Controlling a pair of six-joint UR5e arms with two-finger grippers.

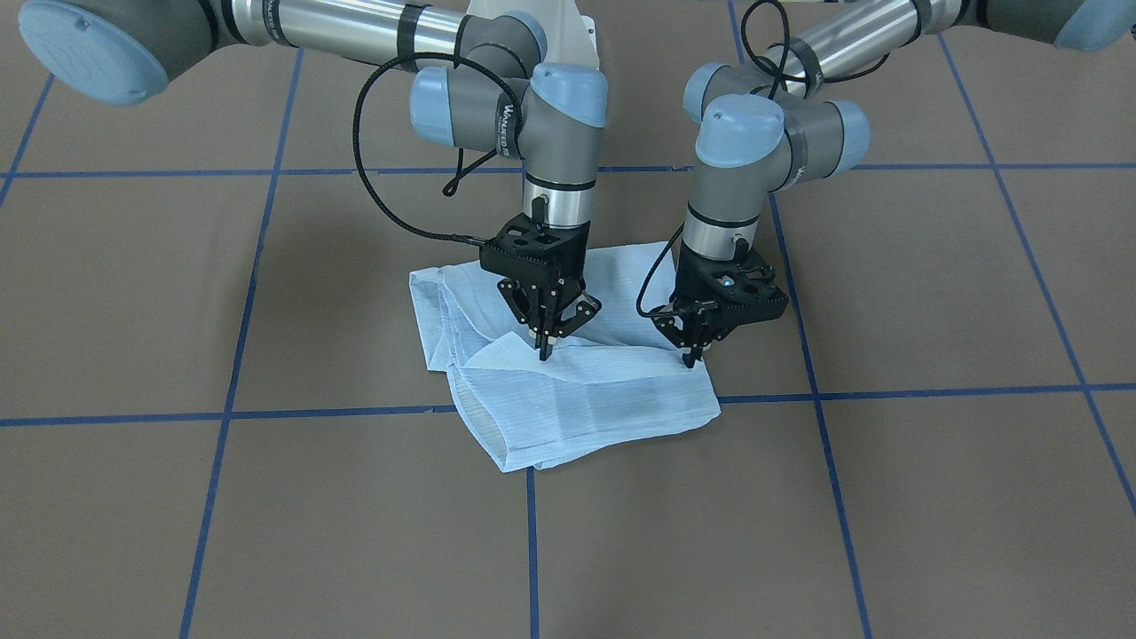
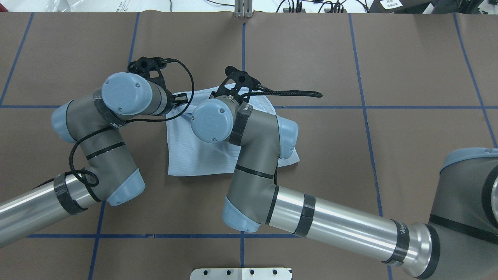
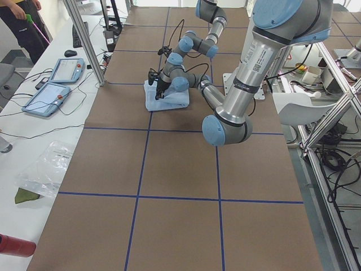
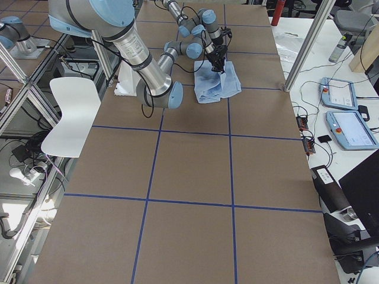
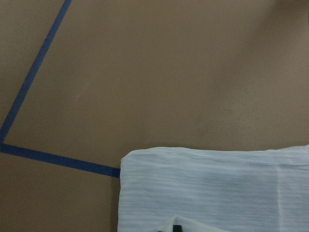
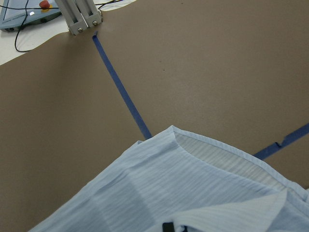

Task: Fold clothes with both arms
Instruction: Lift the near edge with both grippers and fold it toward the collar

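overhead, left arm (image 2: 113, 116) and right arm (image 2: 253, 144) half-hide the shirt (image 2: 194, 159) lying over tape (image 2: 389, 107).

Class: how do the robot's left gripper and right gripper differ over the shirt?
The right gripper meets the shirt well inside its outline, at a fold edge; the left gripper meets its side edge. From overhead, the right gripper's wrist hides the shirt's middle; the left gripper's, a corner. Both point down, seemingly shut on cloth.
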